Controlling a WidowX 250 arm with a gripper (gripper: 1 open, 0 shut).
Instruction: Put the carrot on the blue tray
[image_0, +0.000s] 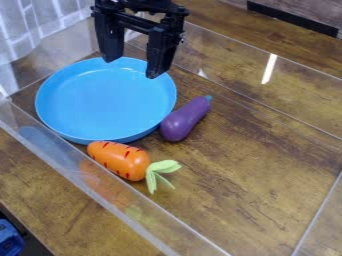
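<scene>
A small orange carrot (119, 158) with dark marks and a light green leafy top lies on the wooden table, just in front of the blue tray (94, 105). The tray is round, shallow and bright blue, with nothing in it. My black gripper (136, 60) hangs pointing down over the tray's far rim, well behind the carrot and apart from it. Its two fingers stand wide apart with nothing between them.
A purple eggplant-shaped toy (186, 117) lies right of the tray, touching or nearly touching its rim. Clear plastic walls (80, 170) fence the wooden work area at the front and back. A white mesh panel (20, 30) stands at the far left.
</scene>
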